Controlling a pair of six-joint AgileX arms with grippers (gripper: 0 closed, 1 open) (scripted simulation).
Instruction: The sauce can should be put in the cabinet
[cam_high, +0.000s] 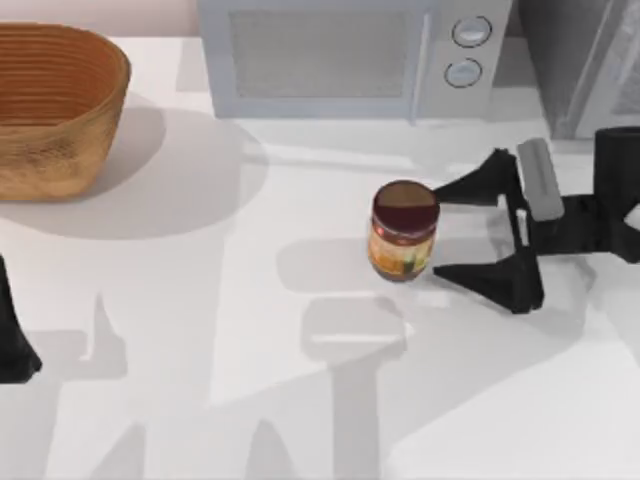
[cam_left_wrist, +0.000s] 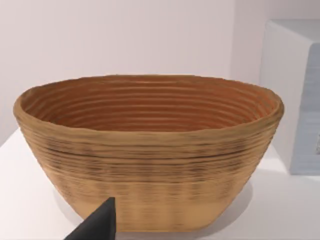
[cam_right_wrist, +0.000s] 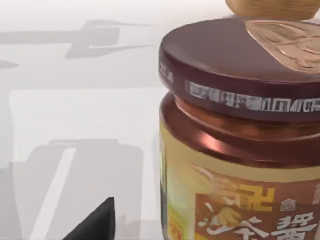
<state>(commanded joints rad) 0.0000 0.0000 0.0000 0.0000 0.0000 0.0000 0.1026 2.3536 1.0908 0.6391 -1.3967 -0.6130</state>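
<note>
The right tool (cam_high: 452, 232) lies low over the white counter (cam_high: 200, 330) with its two dark fingers (cam_high: 478, 185) spread wide apart, gripping nothing. The sauce can (cam_high: 403, 231) stands upright just in front of the fingertips, at the mouth of the gap between them and not yet between the fingers; from above I cannot tell whether either tip touches it. The can has a dark maroon round top and an orange-yellow label. In the right wrist view the sauce can (cam_right_wrist: 240, 135) looms very near, its lid and printed label plain to see, with one dark fingertip (cam_right_wrist: 95, 222) low beside it. Behind the right tool, toward the far right corner of the counter, stands the grey cabinet (cam_high: 580, 60), well apart from the can. The white microwave (cam_high: 350, 55) with two round knobs sits just beside the cabinet, beyond the can. The left tool (cam_high: 15, 340) is parked at the counter's left edge, far from the can; I cannot tell whether it is open or closed. Ahead of it is the woven basket (cam_high: 55, 105), and the left wrist view shows that basket (cam_left_wrist: 150, 150) close up.
</note>
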